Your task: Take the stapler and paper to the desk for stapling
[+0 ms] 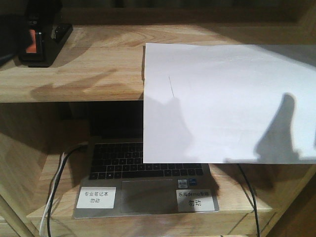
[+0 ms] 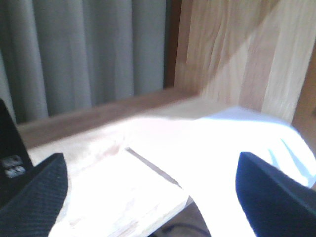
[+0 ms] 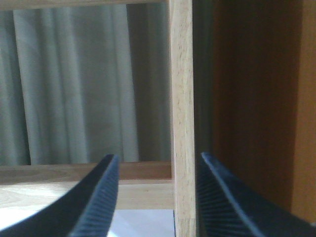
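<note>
Task judged barely started: nothing lifted yet. One stapler point(image 1: 39, 37) is seen at the left end of the shelf point(image 1: 89, 74). One paper point(image 1: 222, 103) sheet is laid further right, overhanging the shelf edge above one laptop point(image 1: 143, 192) carrying two white labels point(image 1: 96, 197). The counter is not in view. Left tool point(image 2: 150, 182) is spread wide near the stapler, nothing held; right tool point(image 3: 158, 163) likewise parted and empty. Both pick-ups and the carrying remain.
</note>
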Tool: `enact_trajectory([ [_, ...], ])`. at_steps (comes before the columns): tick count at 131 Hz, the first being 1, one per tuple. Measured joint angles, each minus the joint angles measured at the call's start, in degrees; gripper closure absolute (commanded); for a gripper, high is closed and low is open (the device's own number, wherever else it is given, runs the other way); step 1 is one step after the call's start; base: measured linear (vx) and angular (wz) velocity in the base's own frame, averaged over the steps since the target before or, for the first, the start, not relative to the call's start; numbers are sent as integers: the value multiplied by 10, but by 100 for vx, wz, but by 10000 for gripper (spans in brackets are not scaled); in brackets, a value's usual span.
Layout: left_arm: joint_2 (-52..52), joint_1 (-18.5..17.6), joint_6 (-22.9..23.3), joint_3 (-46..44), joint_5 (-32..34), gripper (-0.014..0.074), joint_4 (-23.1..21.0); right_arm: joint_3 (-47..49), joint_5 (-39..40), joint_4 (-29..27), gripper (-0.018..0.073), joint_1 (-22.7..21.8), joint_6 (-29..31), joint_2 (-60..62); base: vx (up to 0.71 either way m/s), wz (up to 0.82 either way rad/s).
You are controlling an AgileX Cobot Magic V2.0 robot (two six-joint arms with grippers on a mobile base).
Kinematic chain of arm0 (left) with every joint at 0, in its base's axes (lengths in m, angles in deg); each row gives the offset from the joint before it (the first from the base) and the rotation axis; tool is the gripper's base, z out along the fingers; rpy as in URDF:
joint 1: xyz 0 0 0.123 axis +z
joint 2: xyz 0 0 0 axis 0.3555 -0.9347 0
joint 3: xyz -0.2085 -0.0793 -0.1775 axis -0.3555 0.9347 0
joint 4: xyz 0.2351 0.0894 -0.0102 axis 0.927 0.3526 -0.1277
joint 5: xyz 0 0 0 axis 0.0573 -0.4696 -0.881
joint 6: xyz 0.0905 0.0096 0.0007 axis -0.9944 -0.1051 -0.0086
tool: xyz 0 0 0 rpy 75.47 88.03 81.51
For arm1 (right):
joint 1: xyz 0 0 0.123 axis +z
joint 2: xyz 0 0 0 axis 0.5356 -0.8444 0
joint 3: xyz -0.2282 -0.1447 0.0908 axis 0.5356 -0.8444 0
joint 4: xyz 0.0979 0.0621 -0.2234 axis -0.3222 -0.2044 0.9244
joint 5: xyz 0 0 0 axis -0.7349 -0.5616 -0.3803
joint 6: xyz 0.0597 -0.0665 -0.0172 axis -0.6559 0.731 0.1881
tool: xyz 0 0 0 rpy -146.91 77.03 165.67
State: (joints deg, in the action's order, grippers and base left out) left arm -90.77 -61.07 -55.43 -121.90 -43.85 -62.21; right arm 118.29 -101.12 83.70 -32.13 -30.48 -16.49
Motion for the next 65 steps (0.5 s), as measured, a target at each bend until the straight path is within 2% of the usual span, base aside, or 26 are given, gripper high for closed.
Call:
enact_trajectory([
  [12, -19, 0, 9, 0, 13, -32, 1, 0, 0, 0, 251, 0, 0, 0, 0, 0],
  [26, -54, 0, 46, -26, 11, -31, 18, 0, 0, 0, 253, 0, 0, 0, 0, 0],
  [44, -117, 0, 127, -107, -45, -31, 106, 0, 0, 0, 253, 0, 0, 0, 0, 0],
  [51, -149, 0, 164, -156, -89, -31, 150, 0, 0, 0, 253, 0, 0, 0, 0, 0],
  [65, -202, 0, 199, -240, -174, -29, 206, 0, 0, 0, 253, 0, 0, 0, 0, 0],
])
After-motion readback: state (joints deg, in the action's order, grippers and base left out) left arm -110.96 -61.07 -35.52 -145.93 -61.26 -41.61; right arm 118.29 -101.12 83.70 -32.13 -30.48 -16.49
